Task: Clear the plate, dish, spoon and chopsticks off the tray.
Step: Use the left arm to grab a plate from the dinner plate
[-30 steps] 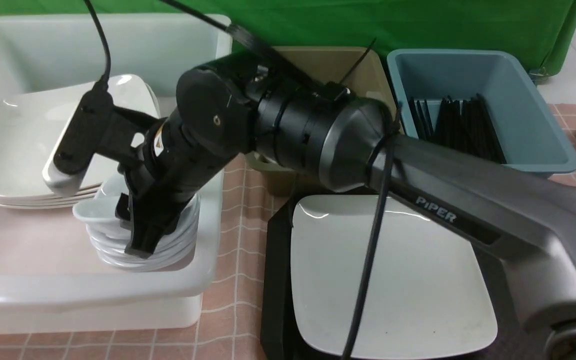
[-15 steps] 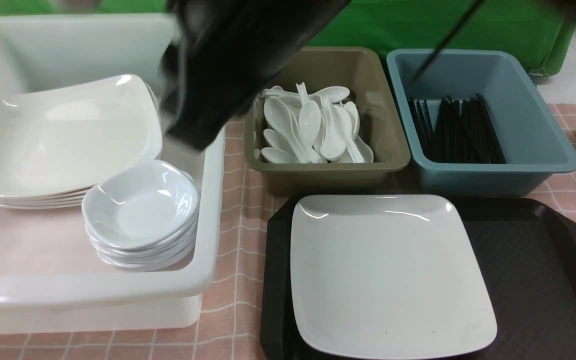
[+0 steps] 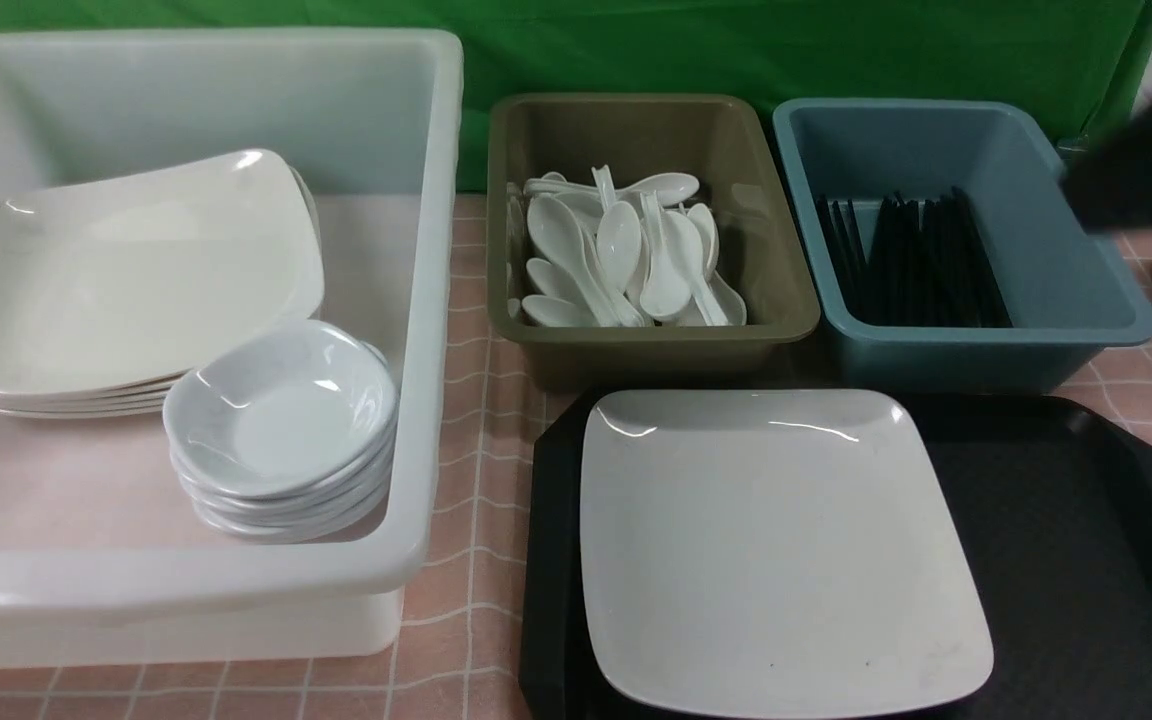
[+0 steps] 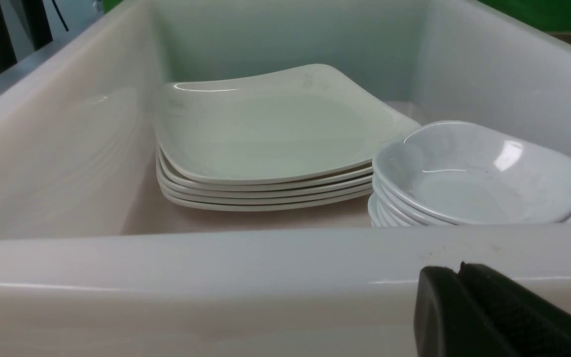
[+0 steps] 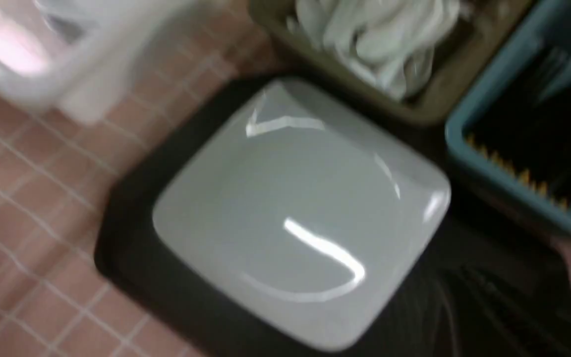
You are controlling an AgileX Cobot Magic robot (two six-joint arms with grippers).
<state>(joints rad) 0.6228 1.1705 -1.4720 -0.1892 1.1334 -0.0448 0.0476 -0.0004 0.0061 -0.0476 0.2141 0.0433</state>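
Near: plate lies alone on the tray, toward its left side | left tool clenched, empty, just outside the near wall of the white tub | right tool clenched, not clearly seen | advice: open wide, pinch the plate's rim, lift level, lower onto the far plate stack.

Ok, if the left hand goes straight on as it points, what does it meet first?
Probably the near wall of the white tub, right ahead of the shut left hand; depth is unclear.
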